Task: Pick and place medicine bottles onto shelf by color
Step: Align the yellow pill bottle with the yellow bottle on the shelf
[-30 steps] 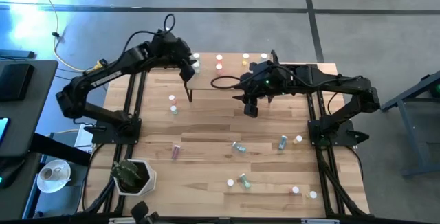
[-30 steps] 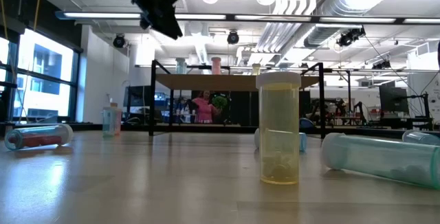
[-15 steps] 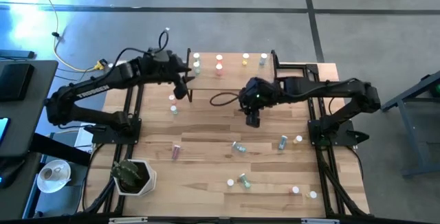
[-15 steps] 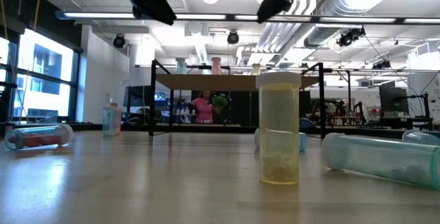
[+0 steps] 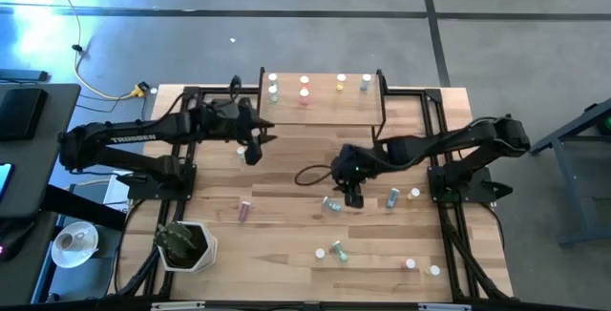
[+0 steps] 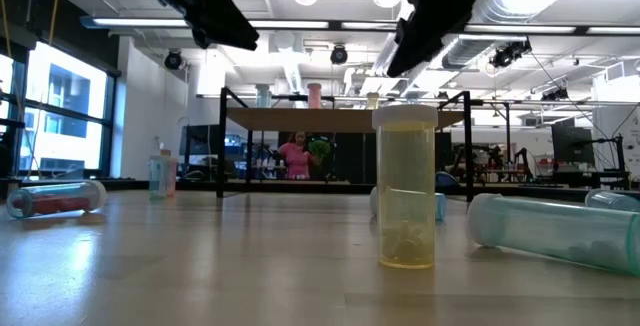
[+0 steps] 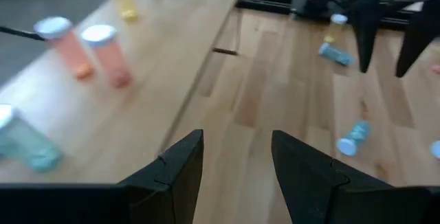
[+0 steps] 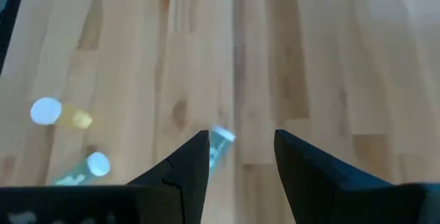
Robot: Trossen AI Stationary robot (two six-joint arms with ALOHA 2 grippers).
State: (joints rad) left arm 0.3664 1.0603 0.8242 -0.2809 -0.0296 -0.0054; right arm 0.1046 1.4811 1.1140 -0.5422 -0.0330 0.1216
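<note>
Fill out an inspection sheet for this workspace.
Surface: wooden table, bare between bottles.
Job's things: shelf carries bottles in a row along its far edge; more bottles lie scattered on the table's near half.
Clutter: potted plant at the near left corner.
Grippers: left gripper open, empty, beside the shelf; right gripper open, empty, above a teal bottle.
Cables: black loop by the right gripper.
Surroundings: person behind the shelf.

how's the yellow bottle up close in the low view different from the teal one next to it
The yellow bottle stands upright with its white cap on top; the teal bottle lies on its side. The yellow one is amber-tinted, the teal one pale blue-green. Both are see-through cylinders resting on the table.
</note>
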